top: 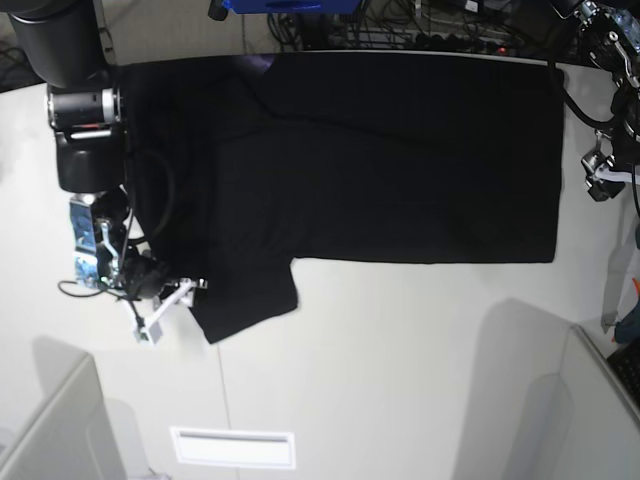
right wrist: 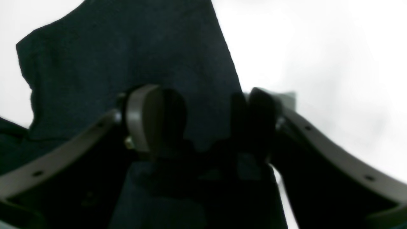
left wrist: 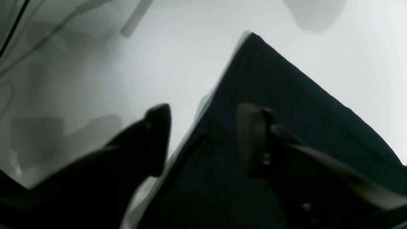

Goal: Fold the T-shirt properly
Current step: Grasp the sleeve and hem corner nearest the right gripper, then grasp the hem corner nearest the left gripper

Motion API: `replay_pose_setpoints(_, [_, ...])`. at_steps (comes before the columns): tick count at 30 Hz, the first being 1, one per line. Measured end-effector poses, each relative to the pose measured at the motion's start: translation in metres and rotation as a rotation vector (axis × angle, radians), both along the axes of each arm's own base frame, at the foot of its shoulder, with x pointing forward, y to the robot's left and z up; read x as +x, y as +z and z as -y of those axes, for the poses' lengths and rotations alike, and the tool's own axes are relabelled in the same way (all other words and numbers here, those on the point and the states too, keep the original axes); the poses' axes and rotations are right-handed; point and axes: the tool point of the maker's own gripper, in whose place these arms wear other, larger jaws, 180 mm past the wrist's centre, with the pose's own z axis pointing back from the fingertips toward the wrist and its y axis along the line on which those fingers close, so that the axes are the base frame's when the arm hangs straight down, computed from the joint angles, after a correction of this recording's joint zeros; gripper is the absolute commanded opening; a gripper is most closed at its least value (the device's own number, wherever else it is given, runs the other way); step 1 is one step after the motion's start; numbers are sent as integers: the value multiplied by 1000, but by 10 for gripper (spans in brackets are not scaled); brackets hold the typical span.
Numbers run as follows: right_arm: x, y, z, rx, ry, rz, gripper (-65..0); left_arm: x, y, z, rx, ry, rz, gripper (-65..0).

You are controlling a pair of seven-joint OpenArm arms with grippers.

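The black T-shirt (top: 400, 150) lies spread flat, plain side up, across the far half of the white table (top: 400, 350). One short sleeve (top: 250, 300) points toward the near left. My right gripper (top: 178, 308) is open at that sleeve's left edge. In the right wrist view the gripper (right wrist: 206, 95) has one finger over the cloth (right wrist: 127, 47) and one at its edge. My left gripper (left wrist: 206, 109) is open high above a corner of the shirt (left wrist: 286, 95), with the cloth edge seen running between its fingers. In the base view the left arm's end (top: 600, 178) is beside the shirt's right edge.
Cables and a power strip (top: 400, 25) run along the table's far edge. Grey partitions stand at the near left (top: 50, 430) and near right (top: 600, 400). A white rectangular label (top: 232, 447) lies on the table at the front.
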Motion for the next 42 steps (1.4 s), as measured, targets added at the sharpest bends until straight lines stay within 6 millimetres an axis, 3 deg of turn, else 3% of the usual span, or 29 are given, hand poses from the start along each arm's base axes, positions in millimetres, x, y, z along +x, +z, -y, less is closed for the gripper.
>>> replay_pose_setpoints(2, [-1, -1, 1, 3, -6, -3, -410, 5, -2, -2, -17, 12, 8, -201])
replay_pose_setpoints(6, [-1, -3, 2, 9, -16, 12, -650, 18, -17, -14, -87, 49, -1, -63])
replay_pose_setpoints(10, [-2, -4, 1, 14, -18, 10, -650, 50, -17, -35, -106, 54, 5, -41])
replay_pose_setpoints(16, [-1, -3, -1, 20, -17, 12, -650, 106, -55, -23, -140, -41, -81, -41])
replay_pose_setpoints(22, [-2, -3, -2, 18, -14, 8, -650, 125, -100, -20, -78, -79, -177, -41])
replay_pose_setpoints(26, [-2, -3, -1, 18, -15, 9, -650, 139, -105, -10, -53, -114, -170, -43])
replay_pose_setpoints(34, [-1, -2, -1, 15, -12, 8, -650, 147, -109, 4, -13, -171, -189, -44])
replay_pose_setpoints(36, [-1, -2, -2, 15, -12, 7, -650, 151, -110, 11, -12, -189, -184, -76])
replay_pose_setpoints(42, [-1, -2, -1, 15, -12, 7, -650, 152, -113, 15, -16, -193, -180, -306])
